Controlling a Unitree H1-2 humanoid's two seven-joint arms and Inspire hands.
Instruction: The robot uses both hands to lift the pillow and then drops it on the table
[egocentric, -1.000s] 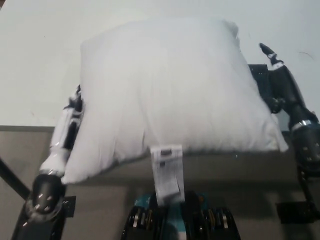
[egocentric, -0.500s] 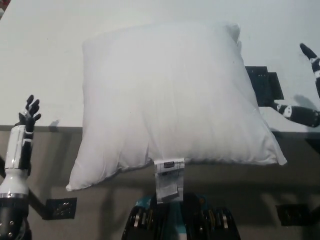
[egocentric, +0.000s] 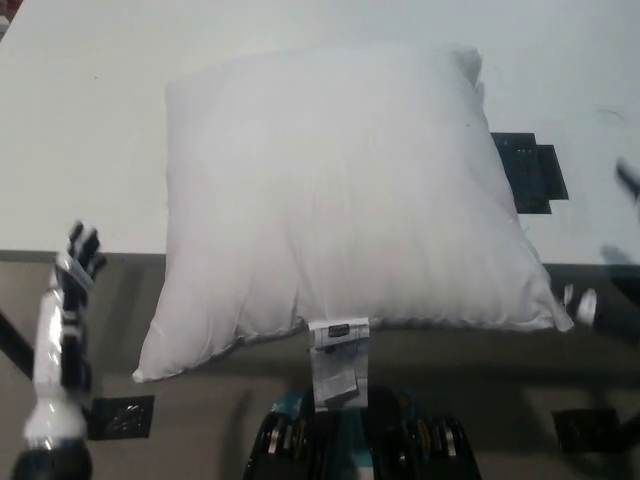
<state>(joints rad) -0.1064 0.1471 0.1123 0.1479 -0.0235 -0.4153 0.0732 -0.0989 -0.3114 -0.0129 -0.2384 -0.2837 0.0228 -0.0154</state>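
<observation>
While both blurred hands' states stay unreadable, the plump square white pillow (egocentric: 340, 190) overhangs the smooth table (egocentric: 90, 120).

Worktop (egocentric: 90, 120): white | 1 white pillow (egocentric: 340, 190) overhanging near edge | 1 black patch (egocentric: 530, 172) beside pillow

Right hand (egocentric: 622, 250) blurred, edge-cropped.

I see a black flat patch (egocentric: 529, 171) on my white table (egocentric: 90, 120), and a dark floor marker (egocentric: 122, 416) below.
</observation>
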